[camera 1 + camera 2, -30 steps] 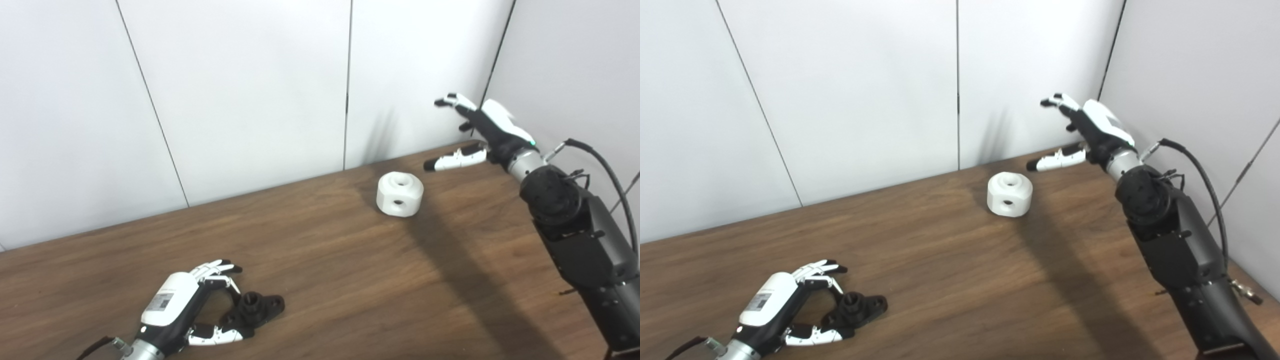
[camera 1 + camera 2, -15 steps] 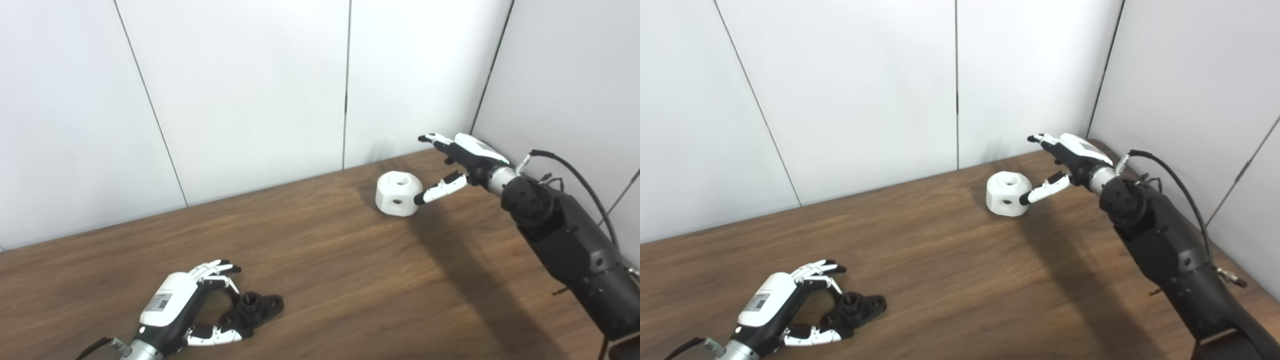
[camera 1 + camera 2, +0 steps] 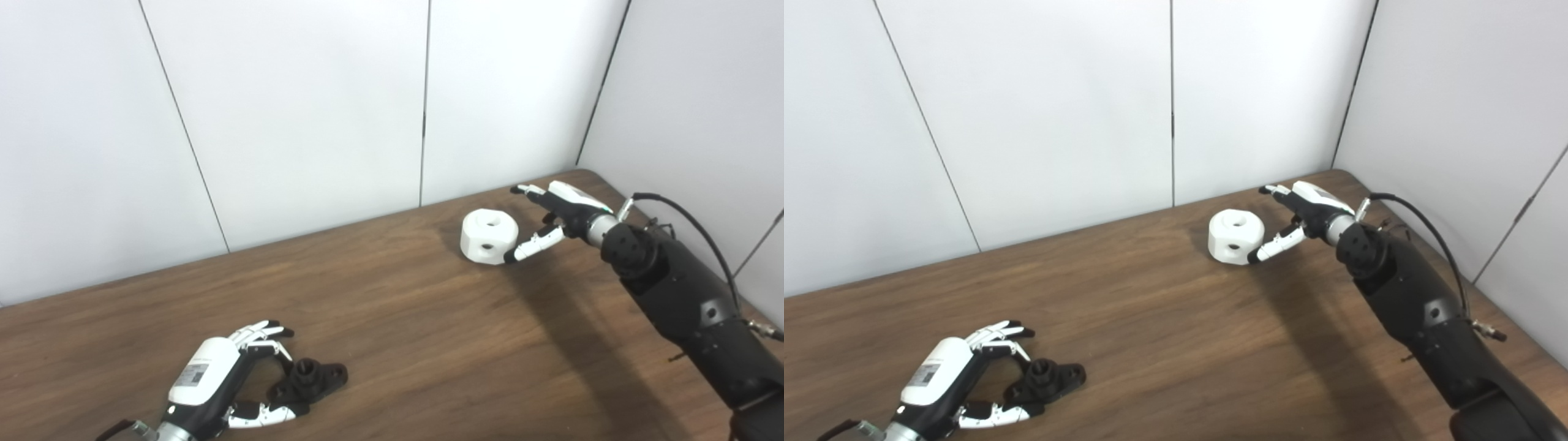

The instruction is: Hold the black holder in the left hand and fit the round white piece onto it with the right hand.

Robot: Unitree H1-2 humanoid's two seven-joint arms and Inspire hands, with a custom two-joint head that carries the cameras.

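Observation:
The black holder (image 3: 312, 380) lies flat on the wooden table (image 3: 398, 324) at the front left. My left hand (image 3: 223, 383) is open around it, fingers behind it and thumb in front, close to it or just touching. The round white piece (image 3: 489, 236), with a hole on top and one in its side, stands at the back right; it also shows in the right eye view (image 3: 1236, 236). My right hand (image 3: 554, 214) is open just right of the white piece, low over the table, thumb tip by its lower right edge, fingers spread behind it.
White wall panels (image 3: 306, 110) close the table at the back and at the right (image 3: 692, 104). The table's back right corner lies just behind my right hand. My right forearm and its cable (image 3: 686, 288) run along the right side.
My right hand has come down from high near the wall to table height beside the white piece. My left hand and the black holder have stayed put. The camera has shifted slightly.

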